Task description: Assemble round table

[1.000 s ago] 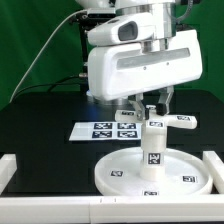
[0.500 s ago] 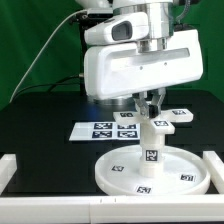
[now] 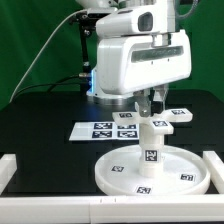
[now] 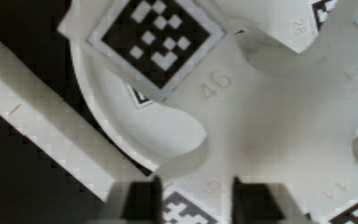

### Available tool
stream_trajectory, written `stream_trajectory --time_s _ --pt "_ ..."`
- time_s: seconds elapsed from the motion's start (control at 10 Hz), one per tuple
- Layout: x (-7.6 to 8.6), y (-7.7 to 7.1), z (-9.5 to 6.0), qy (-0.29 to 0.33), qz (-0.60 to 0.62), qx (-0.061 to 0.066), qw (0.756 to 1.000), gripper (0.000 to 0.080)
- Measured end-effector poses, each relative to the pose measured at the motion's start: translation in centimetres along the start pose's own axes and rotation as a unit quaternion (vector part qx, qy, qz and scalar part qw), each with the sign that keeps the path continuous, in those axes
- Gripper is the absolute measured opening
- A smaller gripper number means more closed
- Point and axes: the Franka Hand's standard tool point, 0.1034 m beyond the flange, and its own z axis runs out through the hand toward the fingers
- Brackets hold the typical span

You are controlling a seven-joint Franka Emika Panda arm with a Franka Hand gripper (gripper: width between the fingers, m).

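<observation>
The large round disc (image 3: 115, 172) lies flat on the black table near the front. The short thick post (image 3: 151, 142) stands upright at its centre. The four-armed cross piece (image 3: 170, 118) sits on top of the post. My gripper (image 3: 150, 104) is over the rear arm of the cross piece. In the wrist view the cross piece (image 4: 247, 110) fills the frame. The gripper (image 4: 195, 205) has its two dark fingers close together, and a tagged part of the cross piece fills the gap between them. It looks nearly shut above it.
The marker board (image 3: 100, 128) lies flat behind the disc, toward the exterior view's left. A low white frame (image 3: 20, 165) borders the table at both sides and along the front. A cable hangs at the back left.
The gripper body has turned about its vertical axis and sits slightly higher. The cross piece, post and disc have turned and shifted slightly.
</observation>
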Motion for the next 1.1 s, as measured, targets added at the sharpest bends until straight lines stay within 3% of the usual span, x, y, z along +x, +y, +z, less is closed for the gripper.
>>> stream_trajectory --time_s 0.1,0.2,0.3,0.4,0.5,1.1 --pt "0.0 -0.2 0.0 -0.002 0.006 0.002 1.0 0.0282" --pt "0.0 -0.9 0.0 -0.017 0.029 0.015 0.999 0.0419" --pt "0.0 -1.3 -0.4 -0.031 0.031 0.027 0.999 0.0419" --pt "0.1 -1.2 -0.8 -0.035 0.028 0.028 0.999 0.0588" --pt "-0.1 -1.4 -0.7 -0.037 0.026 0.03 0.999 0.063" --pt "-1.0 -1.8 0.2 -0.043 -0.008 0.038 0.998 0.0648"
